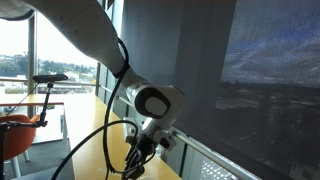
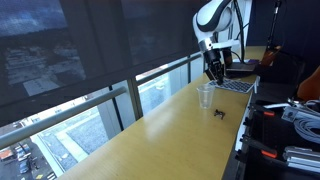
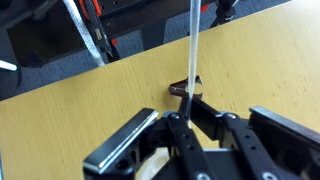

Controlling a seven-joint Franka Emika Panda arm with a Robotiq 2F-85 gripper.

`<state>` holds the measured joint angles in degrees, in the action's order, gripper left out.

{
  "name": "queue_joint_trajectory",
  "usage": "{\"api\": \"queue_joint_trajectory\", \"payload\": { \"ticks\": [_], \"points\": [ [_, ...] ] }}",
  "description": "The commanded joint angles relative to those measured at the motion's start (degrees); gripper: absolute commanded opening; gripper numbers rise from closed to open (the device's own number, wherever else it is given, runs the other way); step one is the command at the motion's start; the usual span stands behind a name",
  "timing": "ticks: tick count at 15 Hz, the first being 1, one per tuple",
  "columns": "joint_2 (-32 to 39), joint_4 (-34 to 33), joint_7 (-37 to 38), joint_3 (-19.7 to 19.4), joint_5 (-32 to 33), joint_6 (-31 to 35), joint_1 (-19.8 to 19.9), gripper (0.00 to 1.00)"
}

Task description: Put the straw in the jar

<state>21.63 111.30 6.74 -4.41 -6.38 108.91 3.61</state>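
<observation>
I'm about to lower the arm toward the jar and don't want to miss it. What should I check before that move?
1. Straw gripped: ok. The gripper is shut on the straw.
2. Jar upright: ok. The jar stands on the table.
3. Gripper above the jar: ok roughly, in an exterior view.
4. Straw tip lined up with the jar mouth: cannot tell.
5. Small black object out of the way: ok, it lies beside the jar, apart from it.
6. Clearance to the laptop: cannot tell.
</observation>
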Motion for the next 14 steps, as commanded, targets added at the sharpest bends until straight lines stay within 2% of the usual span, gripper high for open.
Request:
{"api": "queue_joint_trajectory", "payload": {
  "ticks": [1,14],
  "points": [
    [0.7,-1.9,-0.9,0.5,-1.7,-2.4,0.9,0.03],
    [2.9,-4.5,-1.9,0.4,-3.1,-3.0,2.7,0.03]
  ]
}}
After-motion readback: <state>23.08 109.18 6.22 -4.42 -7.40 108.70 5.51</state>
